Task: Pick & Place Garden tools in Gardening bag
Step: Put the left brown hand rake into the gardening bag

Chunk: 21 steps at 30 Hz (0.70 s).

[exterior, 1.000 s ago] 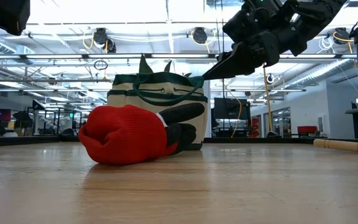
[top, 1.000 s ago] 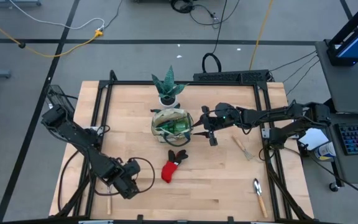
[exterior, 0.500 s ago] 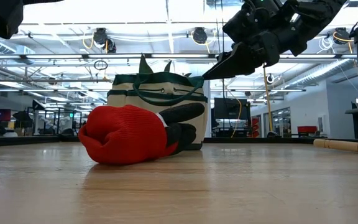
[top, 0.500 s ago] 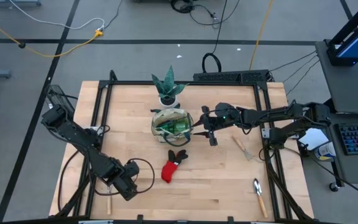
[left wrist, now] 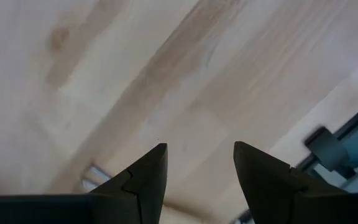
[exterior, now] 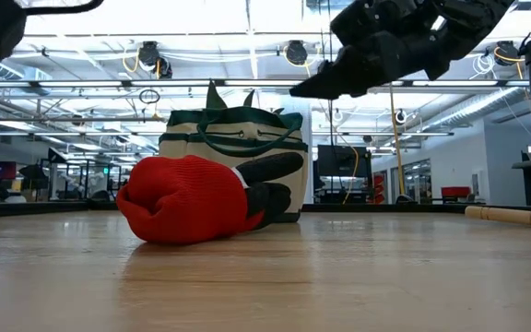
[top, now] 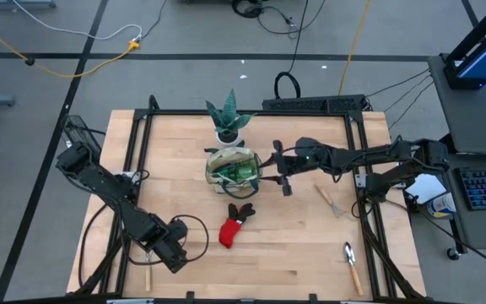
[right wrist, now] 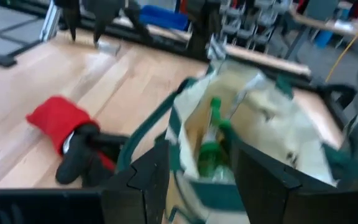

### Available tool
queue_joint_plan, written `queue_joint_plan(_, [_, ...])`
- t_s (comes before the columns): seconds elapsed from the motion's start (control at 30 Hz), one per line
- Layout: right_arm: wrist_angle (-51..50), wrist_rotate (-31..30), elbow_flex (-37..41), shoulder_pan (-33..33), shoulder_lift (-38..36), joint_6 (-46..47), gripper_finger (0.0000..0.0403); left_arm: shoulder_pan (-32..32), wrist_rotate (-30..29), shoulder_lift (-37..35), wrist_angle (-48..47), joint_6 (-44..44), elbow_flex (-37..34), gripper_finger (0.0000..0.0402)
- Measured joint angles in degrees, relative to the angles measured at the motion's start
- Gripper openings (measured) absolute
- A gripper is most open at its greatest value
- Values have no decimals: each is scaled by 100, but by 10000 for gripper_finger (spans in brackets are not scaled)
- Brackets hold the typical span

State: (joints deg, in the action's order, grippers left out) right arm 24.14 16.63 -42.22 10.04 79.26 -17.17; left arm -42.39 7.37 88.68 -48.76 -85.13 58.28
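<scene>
Overhead, the gardening bag (top: 234, 167) stands at the centre of the frame, just below the potted spiky plant (top: 229, 116), with a green spray bottle (top: 241, 173) visible inside it. The right gripper (top: 278, 171) sits just right of the bag's rim, above table level; its jaws are spread and hold nothing. In the right wrist view the two dark fingers (right wrist: 143, 177) frame the bag's open mouth, with a gap between them and the bottle (right wrist: 212, 149) beyond. The red-and-black glove (top: 235, 223) lies below the bag, lower centre of the frame, apart from both grippers. A fork (top: 328, 200) with a wooden handle lies right of centre; a trowel (top: 351, 265) lies near the lower right corner. The left gripper (top: 169, 247) hovers at the lower left, jaws spread and empty over bare wood in its wrist view; a wooden-handled tool (top: 148, 272) lies just beside it. In the low view the glove (exterior: 192, 198) lies on the table in front of the bag (exterior: 233, 152).
</scene>
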Motion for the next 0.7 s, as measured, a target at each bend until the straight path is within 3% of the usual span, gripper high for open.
queue_joint_plan(0.2, [464,-2,0,0,0,0,160,-71,626,0,-43,-705,0,191])
queue_joint_plan(0.7, [431,-1,0,1,0,239,160,-840,403,0,-36,-2970,0,191])
